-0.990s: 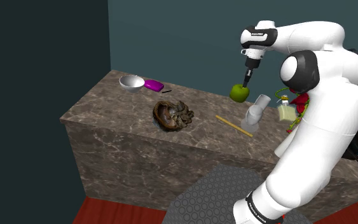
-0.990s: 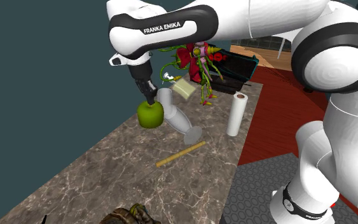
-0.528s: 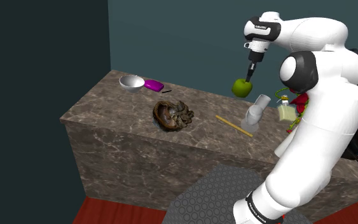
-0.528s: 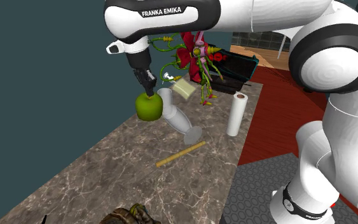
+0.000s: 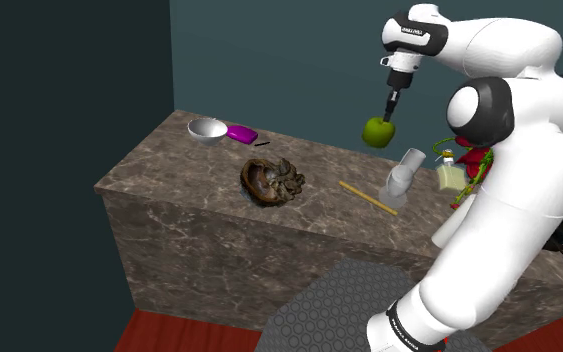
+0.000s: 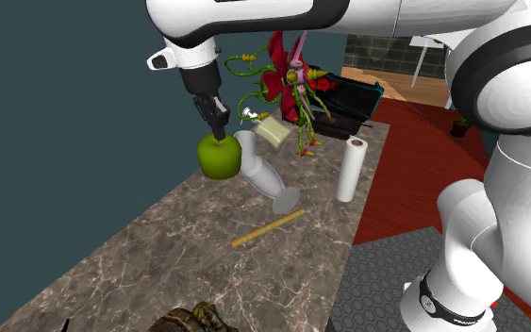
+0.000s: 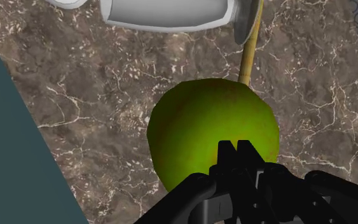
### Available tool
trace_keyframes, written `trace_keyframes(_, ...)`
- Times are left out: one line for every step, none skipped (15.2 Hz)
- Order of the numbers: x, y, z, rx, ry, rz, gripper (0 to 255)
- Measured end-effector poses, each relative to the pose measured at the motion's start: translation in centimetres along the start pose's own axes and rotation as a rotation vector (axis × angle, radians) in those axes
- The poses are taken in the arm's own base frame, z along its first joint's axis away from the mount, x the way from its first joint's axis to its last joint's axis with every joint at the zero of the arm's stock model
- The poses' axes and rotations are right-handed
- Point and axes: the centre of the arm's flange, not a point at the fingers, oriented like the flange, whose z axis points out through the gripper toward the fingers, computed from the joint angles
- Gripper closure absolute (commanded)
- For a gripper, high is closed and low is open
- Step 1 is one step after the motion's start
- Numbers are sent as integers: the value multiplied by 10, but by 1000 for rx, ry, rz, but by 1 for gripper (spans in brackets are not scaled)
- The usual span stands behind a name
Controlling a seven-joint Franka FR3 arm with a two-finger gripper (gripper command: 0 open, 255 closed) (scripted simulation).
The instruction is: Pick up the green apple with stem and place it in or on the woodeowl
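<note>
One marble counter [image 5: 169,165] carries one brown carved bowl [image 5: 273,181], one grey bowl [image 5: 207,129], one purple flat thing [image 5: 241,133], one yellow stick [image 5: 367,197] and one pale vase [image 5: 402,175] lying on its side. The one green apple [image 5: 376,131] hangs in the air near the vase's open end, not touching it. The single black gripper [image 5: 389,114] has its fingers drawn almost together, pinching the apple's top, and the brown carved bowl lies well apart from the vase toward the shoulder view's left.

A home, with marble counter [image 5: 169,168] and teal walls [image 5: 269,60].
</note>
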Motion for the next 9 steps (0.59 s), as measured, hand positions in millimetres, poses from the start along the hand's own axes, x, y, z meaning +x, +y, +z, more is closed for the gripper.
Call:
trace_keyframes(7,-11,-3,0,0,-1,255)
trace_keyframes(18,-24,-4,0,0,-1,255)
trace_keyframes(25,-34,-9,0,0,-1,255)
trace_keyframes(30,-44,-9,0,0,-1,255)
trace_keyframes(38,-52,-12,0,0,-1,255)
trace_keyframes(47,-63,-14,0,0,-1,255)
trace_keyframes(55,-74,-19,0,0,-1,255)
trace_keyframes(61,-84,-21,0,-1,-1,255)
trace_keyframes(69,-94,-23,0,0,-1,255)
